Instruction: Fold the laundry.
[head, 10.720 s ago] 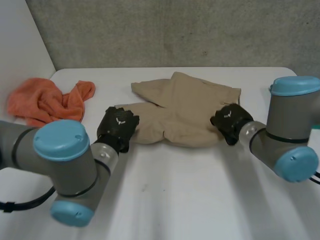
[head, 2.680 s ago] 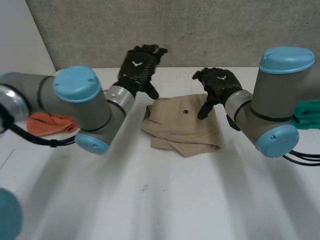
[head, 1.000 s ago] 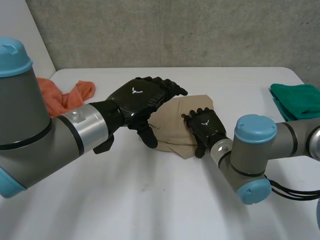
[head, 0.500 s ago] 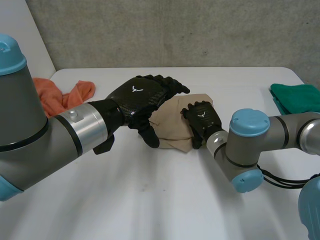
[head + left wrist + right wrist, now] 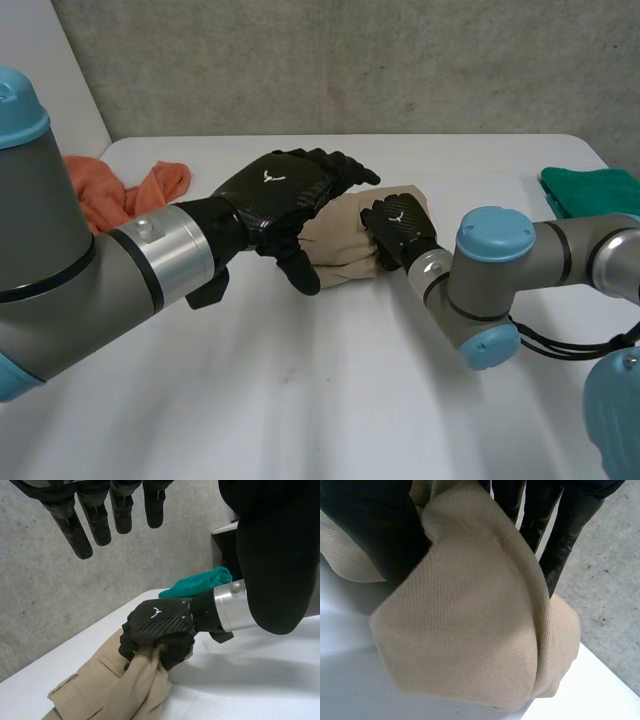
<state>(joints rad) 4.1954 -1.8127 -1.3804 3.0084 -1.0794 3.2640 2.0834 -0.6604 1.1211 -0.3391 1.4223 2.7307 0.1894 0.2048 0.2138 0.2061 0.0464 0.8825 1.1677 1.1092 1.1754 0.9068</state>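
White surface (image 5: 320,400) before a grey concrete wall (image 5: 400,60). At its middle, folded beige trousers (image 5: 345,245), bunched and lying on the surface. Right hand (image 5: 398,228) on their right edge, fingers (image 5: 565,525) and thumb curled tight round a thick fold of the fabric. Left hand (image 5: 280,195) hovering over the trousers' left part, fingers (image 5: 82,535) straight and spread, holding nothing. Orange towel (image 5: 110,195) crumpled at the far left, green cloth (image 5: 590,195) at the far right, both well apart from the trousers.
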